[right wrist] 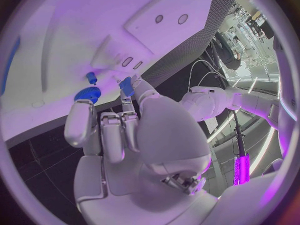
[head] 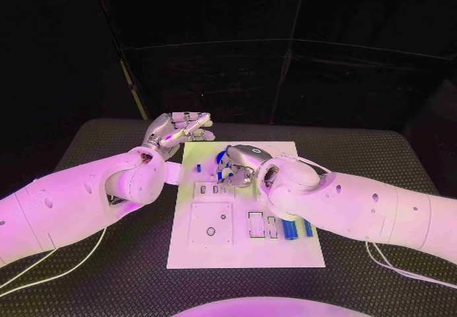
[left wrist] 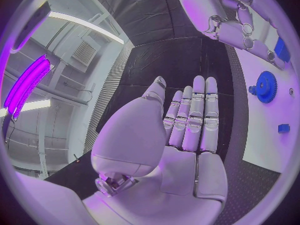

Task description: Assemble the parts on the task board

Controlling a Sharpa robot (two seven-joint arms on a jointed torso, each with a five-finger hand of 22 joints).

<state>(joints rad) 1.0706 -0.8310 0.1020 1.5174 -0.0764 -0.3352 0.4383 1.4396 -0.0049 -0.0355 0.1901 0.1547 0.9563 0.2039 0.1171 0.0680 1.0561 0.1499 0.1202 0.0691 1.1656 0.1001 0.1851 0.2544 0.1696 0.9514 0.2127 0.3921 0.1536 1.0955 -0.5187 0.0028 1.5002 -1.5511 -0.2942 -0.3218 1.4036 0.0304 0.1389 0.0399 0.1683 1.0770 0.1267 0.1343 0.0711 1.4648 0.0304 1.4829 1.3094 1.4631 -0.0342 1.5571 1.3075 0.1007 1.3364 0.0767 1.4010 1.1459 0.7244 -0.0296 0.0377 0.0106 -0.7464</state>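
Task board (head: 246,254): white plate, flat at the middle of the black table (head: 381,277), long side running away from the robot. Near end carries a square recessed panel (head: 210,223) and, to its right, slots with two blue parts (head: 290,230) lying side by side, just beside the right forearm

Right hand (head: 238,167): lowered over the far half of the board, palm down. Wrist view shows its fingers (right wrist: 112,135) close together and reaching down towards the board; a small blue part (right wrist: 127,86) is pinched at the fingertips, clear of the board surface. Beside it stands a blue gear (right wrist: 87,94) with a small blue peg (right wrist: 92,77) just beyond; the fingertips are clear of the gear

Left hand (head: 177,131): raised off the board's far left corner, above the table, holding nothing. Wrist view shows its fingers (left wrist: 194,117) straight and side by side, thumb apart, palm bare

Further items, left wrist view: blue gear (left wrist: 267,86) standing on the board, a small blue block (left wrist: 284,128) lying apart from it on the white surface

Cables (head: 57,257): thin white, trailing from both arms onto the table
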